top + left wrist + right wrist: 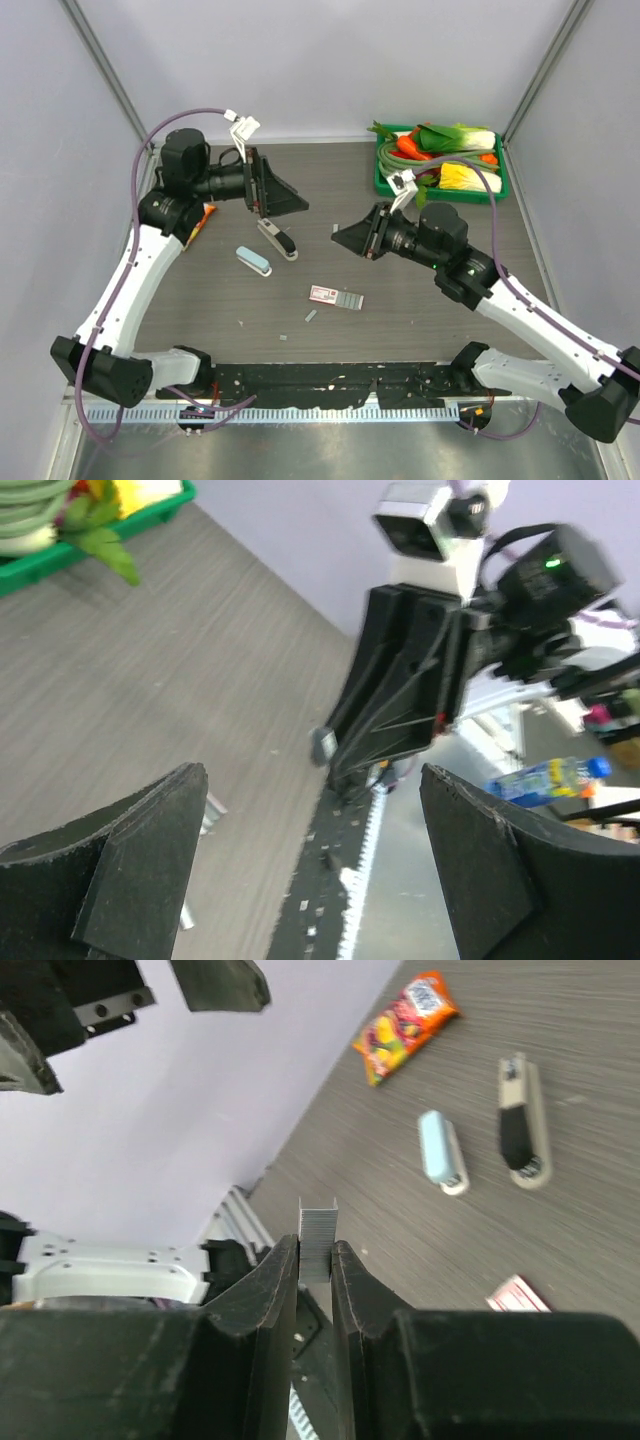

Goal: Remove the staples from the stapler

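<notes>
**Holding staples in the right claw, stapler lying on the worktop**

Nearest your arm bases, a few small grey bits (310, 315) lie scattered on the dark worktop (420, 320). Just beyond them sits a small pink-and-white box (323, 293) with a grey tray (349, 299) touching its right side.

Further in and to the left, the stapler (253, 261) lies flat with its pale blue top up, held by neither claw. Just beside it, on its far right, lies a grey piece (278, 238) with a dark strip along it. The two are close together but apart.

Your right claw (315, 1250) hangs above the worktop, right of the stapler. It is nearly closed and pinches a short silvery strip of staples (318, 1222) between its fingertips, with the strip sticking out past them. The stapler (441, 1150) shows well below and beyond it in the right wrist view.

Your left claw (312, 775) is spread wide with nothing between its fingers. It is raised above the worktop near the grey piece and points toward the right claw.

Near the left arm lies an orange snack packet (405, 1020). At the far right corner stands a green tray (381, 172) full of vegetables.
</notes>
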Motion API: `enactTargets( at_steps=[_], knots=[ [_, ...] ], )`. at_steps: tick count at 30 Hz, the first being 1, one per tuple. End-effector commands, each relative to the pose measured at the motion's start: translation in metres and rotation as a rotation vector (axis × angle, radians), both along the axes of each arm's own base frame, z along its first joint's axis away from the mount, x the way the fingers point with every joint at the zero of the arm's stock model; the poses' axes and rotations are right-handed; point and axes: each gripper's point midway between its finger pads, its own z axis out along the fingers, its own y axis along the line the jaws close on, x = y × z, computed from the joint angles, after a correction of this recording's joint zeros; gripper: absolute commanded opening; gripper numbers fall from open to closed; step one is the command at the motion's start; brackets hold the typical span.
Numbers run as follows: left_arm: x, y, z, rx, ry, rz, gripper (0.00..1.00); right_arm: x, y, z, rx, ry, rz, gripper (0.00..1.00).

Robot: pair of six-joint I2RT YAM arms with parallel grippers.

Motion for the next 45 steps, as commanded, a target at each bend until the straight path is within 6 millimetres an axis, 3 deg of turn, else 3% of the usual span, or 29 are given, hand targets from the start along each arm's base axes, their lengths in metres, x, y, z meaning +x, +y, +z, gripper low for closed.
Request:
enactTargets(
  at_steps=[1, 2, 3, 4, 10, 17, 24, 30, 45],
  knots=[
    [0.015, 0.011, -0.064, 0.291, -0.157, 0.006, 0.89, 0.013, -0.047, -0.034, -0.208, 0.040, -0.209, 0.01],
    [0.024, 0.019, -0.098, 0.447, -0.129, 0.058, 0.88, 0.013, -0.056, -0.044, -0.254, 0.073, -0.236, 0.01],
    [0.018, 0.010, -0.115, 0.540, -0.238, -0.018, 0.88, 0.015, -0.061, -0.049, -0.276, 0.086, -0.262, 0.01],
    [0.014, 0.008, -0.133, 0.592, -0.232, -0.038, 0.88, 0.018, -0.066, -0.053, -0.295, 0.098, -0.289, 0.01],
    [0.002, -0.007, -0.206, 0.713, -0.342, -0.190, 0.90, 0.033, -0.098, -0.059, -0.344, 0.144, -0.444, 0.01],
    [-0.015, -0.021, -0.268, 0.841, -0.467, -0.377, 0.89, 0.031, -0.123, -0.072, -0.416, 0.221, -0.506, 0.01],
    [-0.016, -0.025, -0.292, 0.952, -0.581, -0.539, 0.91, 0.036, -0.129, -0.080, -0.431, 0.264, -0.516, 0.01],
    [-0.024, -0.035, -0.311, 0.941, -0.627, -0.601, 0.91, 0.041, -0.128, -0.086, -0.433, 0.283, -0.510, 0.01],
    [-0.028, -0.075, -0.327, 0.873, -0.639, -0.625, 0.91, 0.046, -0.127, -0.087, -0.409, 0.282, -0.492, 0.01]
  ],
)
